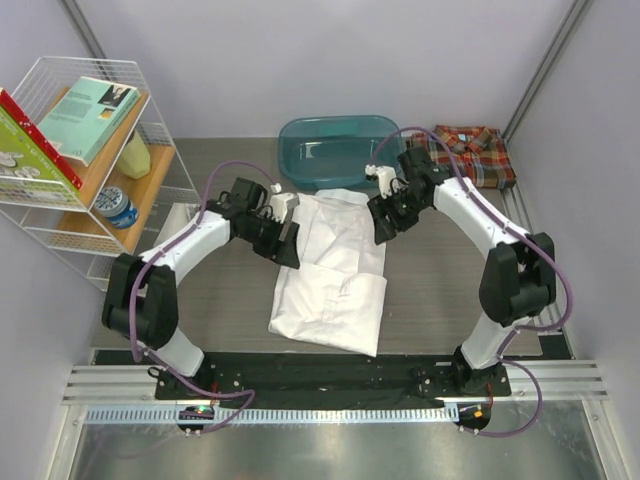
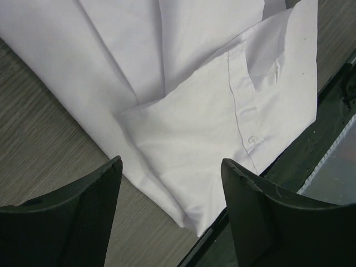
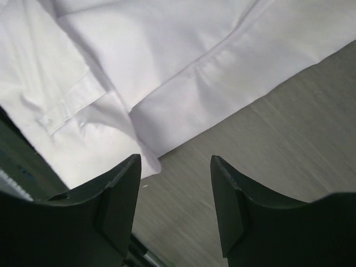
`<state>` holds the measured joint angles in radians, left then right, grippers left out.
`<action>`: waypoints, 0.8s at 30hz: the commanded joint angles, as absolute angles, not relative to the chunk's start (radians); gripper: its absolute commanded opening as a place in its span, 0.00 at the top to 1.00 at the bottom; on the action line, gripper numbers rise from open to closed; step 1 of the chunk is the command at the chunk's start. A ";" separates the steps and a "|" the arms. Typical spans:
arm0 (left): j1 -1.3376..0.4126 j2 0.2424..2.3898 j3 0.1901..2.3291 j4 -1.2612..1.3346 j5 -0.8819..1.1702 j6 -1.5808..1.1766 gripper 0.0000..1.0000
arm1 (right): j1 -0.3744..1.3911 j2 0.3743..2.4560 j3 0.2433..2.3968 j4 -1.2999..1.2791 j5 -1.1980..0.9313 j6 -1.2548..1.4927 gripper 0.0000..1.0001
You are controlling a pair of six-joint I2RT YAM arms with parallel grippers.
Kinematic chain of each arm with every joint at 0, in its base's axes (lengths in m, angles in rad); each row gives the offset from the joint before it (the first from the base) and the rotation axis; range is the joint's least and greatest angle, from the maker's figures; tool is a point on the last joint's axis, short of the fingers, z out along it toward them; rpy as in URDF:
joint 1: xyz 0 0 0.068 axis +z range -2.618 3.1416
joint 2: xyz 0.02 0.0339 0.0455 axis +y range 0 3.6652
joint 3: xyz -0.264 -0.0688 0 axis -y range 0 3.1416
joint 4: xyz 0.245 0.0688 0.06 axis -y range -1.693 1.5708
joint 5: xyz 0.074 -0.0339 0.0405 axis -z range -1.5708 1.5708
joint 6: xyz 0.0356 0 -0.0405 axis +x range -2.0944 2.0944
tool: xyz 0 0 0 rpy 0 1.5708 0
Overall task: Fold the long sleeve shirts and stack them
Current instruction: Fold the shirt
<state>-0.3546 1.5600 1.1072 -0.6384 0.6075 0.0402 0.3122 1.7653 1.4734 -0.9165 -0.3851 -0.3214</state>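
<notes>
Spread-fingered and empty, the left gripper (image 1: pixel 287 238) and right gripper (image 1: pixel 384 226) flank the white shirt (image 1: pixel 335 290). It lies folded mid-worktop, long axis running from near edge to far edge, cuff at the near end. The plaid shirt (image 1: pixel 475 152) lies in the far right corner.

Left end effector (image 2: pixel 171 167), right end effector (image 3: pixel 175 161): jaws apart.

Folded white shirt (image 3: pixel 183 61) on grey wood-grain table (image 3: pixel 295 139), right hand (image 3: pixel 175 167) spread and empty above its edge.
</notes>
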 commanded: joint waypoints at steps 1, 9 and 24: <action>-0.397 1.652 1.175 -0.646 0.618 0.084 0.27 | 0.316 1.698 1.353 -0.982 -0.560 -0.261 0.37; -0.422 1.753 1.210 -0.620 0.588 0.084 0.28 | 0.318 1.706 1.186 -0.893 -0.589 -0.227 0.33; -0.442 1.818 1.195 -0.592 0.581 0.057 0.44 | 0.357 1.767 1.160 -0.819 -0.635 -0.198 0.53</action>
<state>-0.4381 1.8256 1.1763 -0.6254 0.5606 0.0597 0.3462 1.7752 1.1297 -0.8394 -0.5919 -0.2089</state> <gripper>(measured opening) 0.609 0.507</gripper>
